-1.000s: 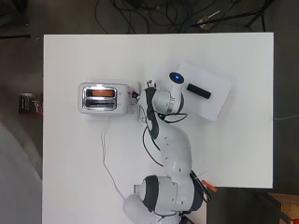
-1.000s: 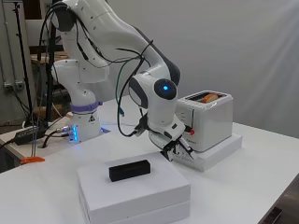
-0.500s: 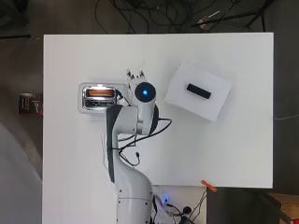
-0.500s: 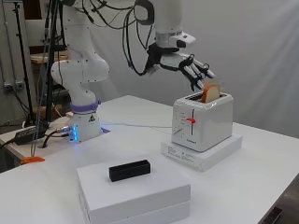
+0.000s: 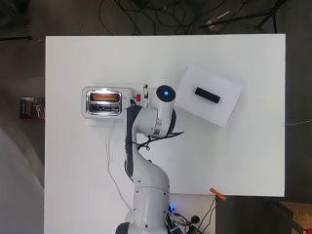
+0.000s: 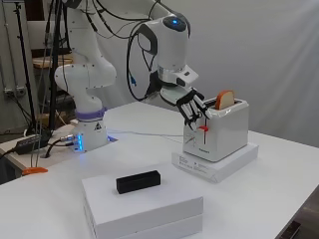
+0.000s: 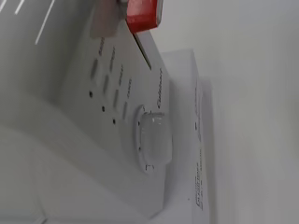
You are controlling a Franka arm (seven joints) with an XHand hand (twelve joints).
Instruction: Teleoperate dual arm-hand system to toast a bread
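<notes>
From above, the arm covers most of the hand [image 6: 192, 107] but not the toaster's red lever [image 6: 203, 129]. Up close, that lever and the toaster [image 7: 93, 140] run off the edge. The bread's [image 6: 225, 99] lower half sits hidden in the slot.

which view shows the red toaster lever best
The wrist view: the red lever is large and close at the toaster's control face, though cut off by the edge. The side view shows it small, just below the hand. Overhead it is only a red speck beside the arm.
</notes>
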